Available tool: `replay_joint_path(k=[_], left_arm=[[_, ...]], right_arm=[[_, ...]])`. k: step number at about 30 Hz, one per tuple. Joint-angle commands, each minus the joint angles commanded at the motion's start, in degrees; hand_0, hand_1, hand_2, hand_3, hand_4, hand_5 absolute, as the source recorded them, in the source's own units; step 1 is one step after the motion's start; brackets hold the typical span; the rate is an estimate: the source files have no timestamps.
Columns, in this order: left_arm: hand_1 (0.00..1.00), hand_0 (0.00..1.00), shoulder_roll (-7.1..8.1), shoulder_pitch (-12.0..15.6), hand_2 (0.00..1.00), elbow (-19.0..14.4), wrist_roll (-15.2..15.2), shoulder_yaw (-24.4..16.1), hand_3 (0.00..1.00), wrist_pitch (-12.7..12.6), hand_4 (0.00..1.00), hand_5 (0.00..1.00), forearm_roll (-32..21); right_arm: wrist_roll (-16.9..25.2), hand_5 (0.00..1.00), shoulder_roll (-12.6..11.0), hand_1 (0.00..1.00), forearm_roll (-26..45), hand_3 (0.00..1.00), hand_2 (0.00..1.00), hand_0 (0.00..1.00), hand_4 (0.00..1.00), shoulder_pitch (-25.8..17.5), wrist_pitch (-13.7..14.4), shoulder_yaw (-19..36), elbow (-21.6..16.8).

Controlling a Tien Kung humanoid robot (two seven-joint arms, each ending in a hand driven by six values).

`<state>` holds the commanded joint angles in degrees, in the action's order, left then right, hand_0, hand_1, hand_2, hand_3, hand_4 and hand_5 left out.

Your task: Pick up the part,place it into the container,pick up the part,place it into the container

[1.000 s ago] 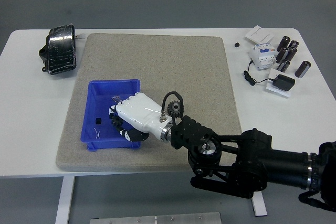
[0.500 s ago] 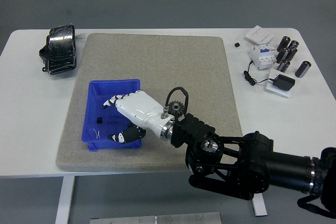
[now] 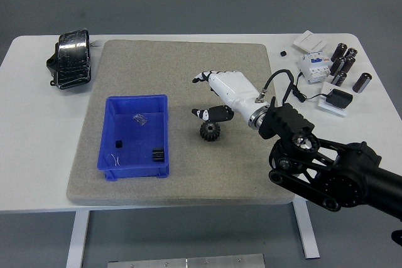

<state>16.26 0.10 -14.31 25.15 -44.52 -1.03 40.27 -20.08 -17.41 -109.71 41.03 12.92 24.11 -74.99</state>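
A blue container (image 3: 135, 135) sits on the grey mat's left part. Inside it lie a small black gear-like part (image 3: 157, 154), a tiny black piece (image 3: 117, 144) and a small clear bag (image 3: 139, 118). A black gear (image 3: 210, 132) stands on the mat to the right of the container. My right hand (image 3: 210, 95), white with black fingertips, is open and hovers just above and to the right of the gear, with the thumb close over it and the fingers spread. It holds nothing. My left arm is out of view.
A grey mat (image 3: 188, 67) covers the table's middle. A black wrapped bundle (image 3: 71, 59) lies at the far left. At the far right are several black cylinders (image 3: 345, 64), a white breaker (image 3: 313, 66), a black adapter with cable (image 3: 336, 99) and a white box (image 3: 309, 41).
My right hand opened over the blue container, left a black part in it, then drew back to the right. It now hovers open over the black gear on the mat.
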Motion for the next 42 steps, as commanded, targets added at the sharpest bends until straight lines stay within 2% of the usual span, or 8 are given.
replay_joint_path(k=[13, 22, 28, 29, 34, 40, 41, 42], left_arm=[[0.677, 0.694, 0.06, -0.1, 0.66, 0.0, -0.1, 0.2, 0.577, 0.0, 0.724, 0.29, -0.1], [0.677, 0.694, 0.05, -0.2, 0.66, 0.0, -0.2, 0.4, 0.578, 0.0, 0.724, 0.29, -0.3], [0.677, 0.694, 0.02, -0.3, 0.66, 0.1, -0.3, 0.6, 0.578, 0.0, 0.724, 0.289, -0.5], [0.677, 0.694, 0.02, -0.3, 0.66, 0.0, -0.3, 0.6, 0.578, 0.0, 0.723, 0.289, -0.4], [0.677, 0.694, 0.0, -0.2, 0.66, 0.0, -0.2, 0.5, 0.578, 0.0, 0.723, 0.289, -0.4], [0.677, 0.694, 0.0, -0.2, 0.66, 0.0, -0.3, 0.7, 0.577, 0.1, 0.724, 0.29, -0.6], [0.677, 0.694, -0.01, -0.2, 0.66, 0.0, -0.3, 0.7, 0.576, 0.1, 0.724, 0.29, -0.6], [0.677, 0.694, -0.01, -0.2, 0.66, 0.0, -0.3, 0.7, 0.576, 0.1, 0.724, 0.29, -0.7]], right_arm=[[-0.5, 0.346, -0.2, 0.559, -0.3, 0.756, 0.773, 0.319, 0.797, 0.0, -3.4, -6.2, 1.9], [0.2, 0.352, 0.8, 0.559, 0.8, 0.755, 0.774, 0.319, 0.805, 1.2, -3.0, -8.9, 4.5], [0.7, 0.352, 1.3, 0.537, 1.3, 0.733, 0.717, 0.309, 0.802, 1.7, -2.2, -9.8, 5.8], [0.8, 0.357, 1.4, 0.486, 1.3, 0.688, 0.636, 0.294, 0.787, 1.8, -2.1, -10.0, 6.1], [1.2, 0.357, 1.9, 0.486, 1.8, 0.688, 0.636, 0.294, 0.787, 1.9, -1.8, -10.9, 7.4], [1.5, 0.35, 2.0, 0.46, 2.2, 0.667, 0.582, 0.287, 0.75, 1.9, -1.2, -11.3, 7.6], [1.5, 0.199, 2.1, 0.441, 2.3, 0.656, 0.519, 0.27, 0.589, 1.9, -1.0, -11.3, 7.6], [1.6, 0.199, 2.1, 0.441, 2.4, 0.656, 0.519, 0.27, 0.589, 1.9, -0.9, -11.3, 7.6]])
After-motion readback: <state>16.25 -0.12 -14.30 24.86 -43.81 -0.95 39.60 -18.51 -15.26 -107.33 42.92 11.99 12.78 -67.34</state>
